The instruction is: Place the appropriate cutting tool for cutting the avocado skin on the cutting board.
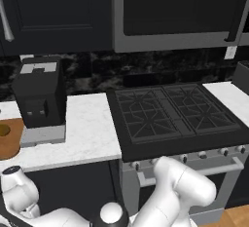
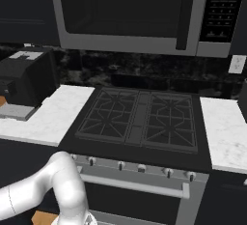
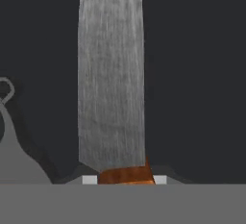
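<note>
In the hand view the cutting tool [image 3: 111, 83] runs straight up the picture: a long grey blade over a dark surface, with its orange handle at the bottom. My gripper [image 3: 126, 180] is shut on that orange handle, a light pad on each side of it. The cutting board [image 1: 10, 145], a reddish-brown slab, lies at the left edge of the counter in the left base view. The olive-yellow avocado [image 1: 3, 130] rests on it, cut off by the picture's edge. My arm bends down low in front of the counter.
A grey peeler [image 3: 8, 136] lies left of the knife on the same dark surface. A black boxy appliance [image 1: 41, 97] on a grey base stands beside the board on the white marble counter [image 1: 90, 128]. To the right are the stove [image 1: 175, 111] and, above it, a microwave [image 2: 130, 11].
</note>
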